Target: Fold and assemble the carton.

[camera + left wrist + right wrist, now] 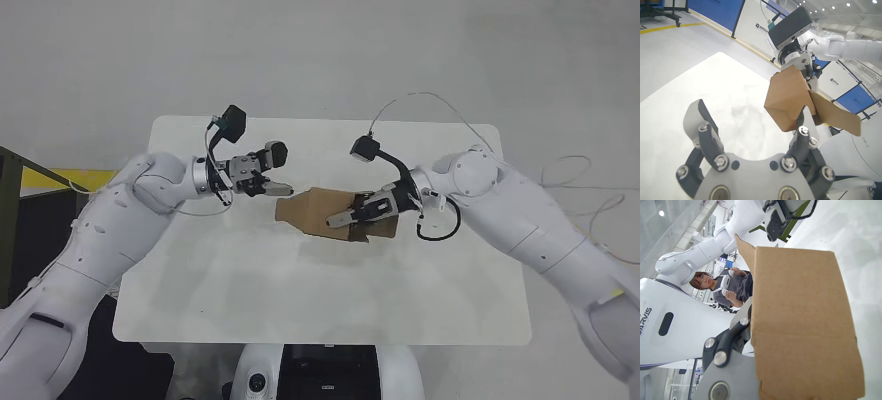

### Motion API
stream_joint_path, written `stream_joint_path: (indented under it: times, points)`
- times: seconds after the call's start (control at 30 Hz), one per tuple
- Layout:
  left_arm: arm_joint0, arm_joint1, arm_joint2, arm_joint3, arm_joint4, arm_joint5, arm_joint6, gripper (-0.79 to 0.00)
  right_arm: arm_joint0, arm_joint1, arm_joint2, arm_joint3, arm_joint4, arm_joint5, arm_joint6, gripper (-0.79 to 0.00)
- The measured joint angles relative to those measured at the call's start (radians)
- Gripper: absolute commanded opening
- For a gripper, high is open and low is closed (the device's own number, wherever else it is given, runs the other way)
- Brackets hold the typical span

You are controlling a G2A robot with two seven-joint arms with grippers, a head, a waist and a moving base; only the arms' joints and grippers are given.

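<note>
A brown carton (318, 212) is held above the middle of the white table (250, 290), partly folded, with one flap (288, 210) sticking out toward the left arm. My right gripper (362, 212) is shut on the carton's wall; in the right wrist view one finger (745, 315) lies against the outside of the carton (800, 313) and the other is hidden behind the cardboard. My left gripper (280, 172) stands open just beside the flap, holding nothing. In the left wrist view its fingertips (704, 111) are spread wide, and the carton (787, 98) hangs just past one of them.
The table's far corners and edges show in the top view, with bare white surface in front of the carton. A dark green frame (10, 200) stands off the table's left side. Blue wall panels (715, 11) are far behind.
</note>
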Motion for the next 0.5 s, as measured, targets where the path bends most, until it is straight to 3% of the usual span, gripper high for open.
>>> stream_joint_path:
  times: [0.23, 0.5]
  points:
    - [0.045, 0.025, -0.082, -0.056, -0.014, 0.000, 0.014, 0.000, -0.004, -0.002, 0.001, 0.057, 0.012, 0.002, 0.002, -0.785]
    - [0.075, 0.036, -0.116, -0.151, 0.030, 0.006, -0.036, 0.000, 0.003, -0.025, 0.003, 0.114, 0.019, 0.018, 0.018, -0.785]
